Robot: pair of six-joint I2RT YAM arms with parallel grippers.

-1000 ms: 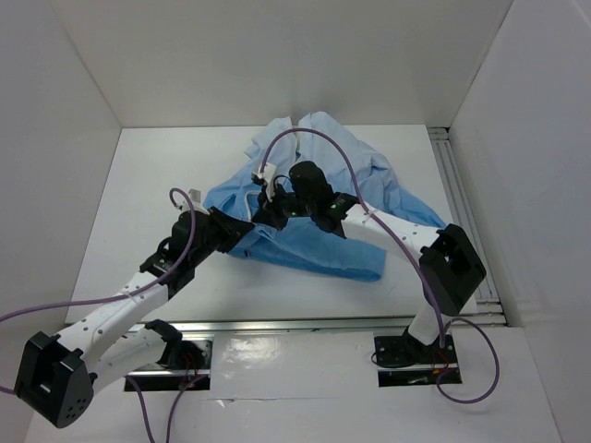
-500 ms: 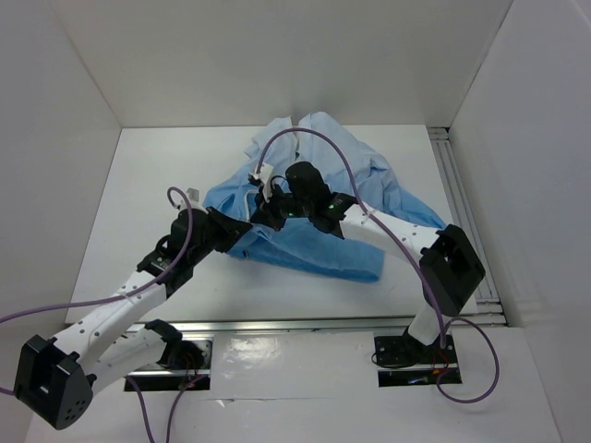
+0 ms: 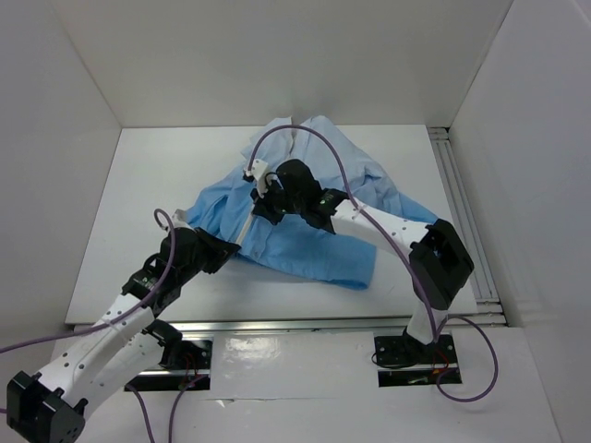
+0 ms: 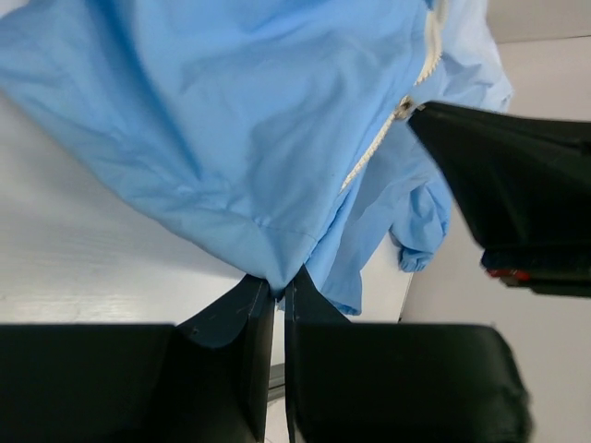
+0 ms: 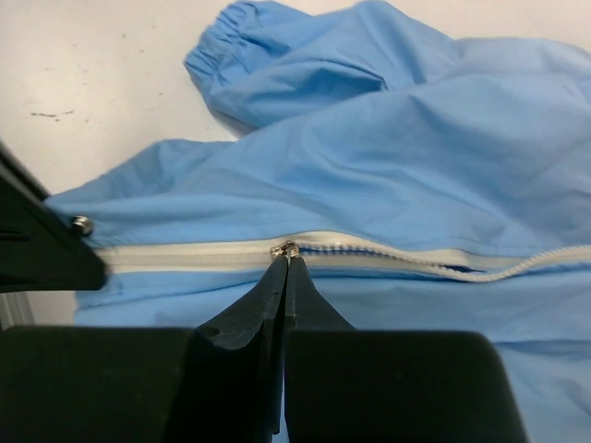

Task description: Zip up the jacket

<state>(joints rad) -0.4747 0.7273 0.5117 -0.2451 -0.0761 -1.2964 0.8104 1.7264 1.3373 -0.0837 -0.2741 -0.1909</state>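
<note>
Blue jacket is lying crumpled on white table, 3 white walls enclosing it. Almost closed, left gripper is pinching its hem. Fully closed, right gripper is clamping zipper pull; zipped strip leftward of it.

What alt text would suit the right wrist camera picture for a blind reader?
The right gripper, black and shut, pinches the small metal zipper pull on a pale zipper strip crossing a light-blue crinkly fabric jacket. The strip looks joined left of the pull and parted to its right; a gathered cuff lies on the white table above.
</note>
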